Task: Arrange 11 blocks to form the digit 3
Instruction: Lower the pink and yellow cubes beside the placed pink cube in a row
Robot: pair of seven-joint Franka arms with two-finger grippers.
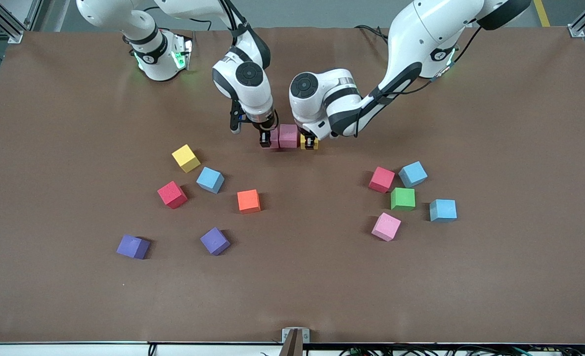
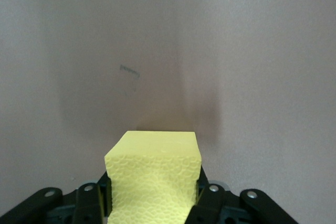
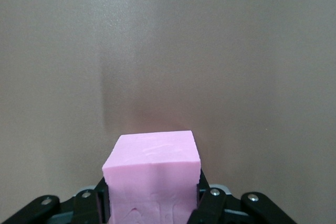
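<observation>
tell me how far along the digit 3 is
Barely begun. One pink cube sits placed on the table. In hand: the right gripper holds another pink cube at one side of it, and the left gripper holds a yellow cube at its other side, forming the first bar. Eleven task cubes are loose nearer the camera, among them an orange cube and a green cube.

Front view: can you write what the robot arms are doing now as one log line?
left gripper: shut on yellow block | right gripper: shut on pink block | both beside middle pink block

Yellow cube [image 2: 155, 174] partly hidden by gripper; pink cube [image 1: 274, 138] half-hidden (by arm).
</observation>
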